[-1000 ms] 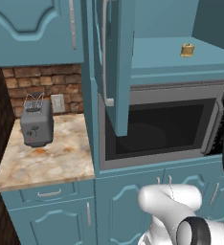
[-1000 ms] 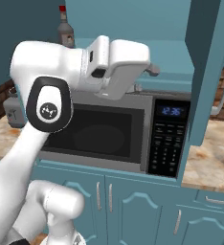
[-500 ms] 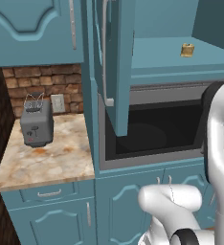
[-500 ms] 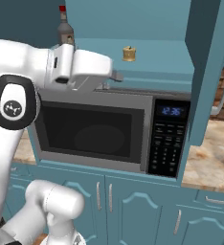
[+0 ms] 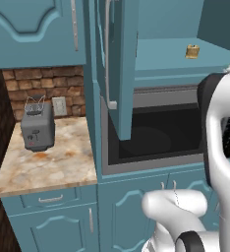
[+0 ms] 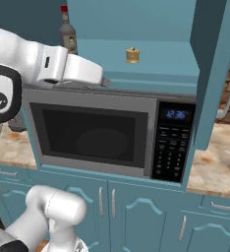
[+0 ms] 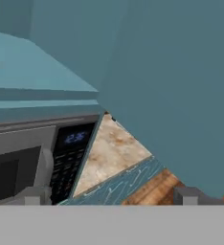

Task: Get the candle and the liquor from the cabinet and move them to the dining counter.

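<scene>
Candle [image 6: 132, 55], liquor [image 6: 67, 34] on cabinet [image 6: 151, 59] shelf (doors open)

Candle [image 6: 132, 55], liquor [image 6: 67, 34] on cabinet [image 6: 156, 61] shelf

You see matt painted cabinet [image 6: 210, 59] doors, a glossy glass bottle [image 6: 67, 34], a brushed metal microwave [image 6: 102, 135], a mottled polished marble countertop [image 5: 48, 162] and rough brick wall [image 5: 43, 86].

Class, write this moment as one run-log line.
gripper: open, holding nothing | candle: on cabinet shelf | liquor: shelf, back left | cabinet: doors open
</scene>
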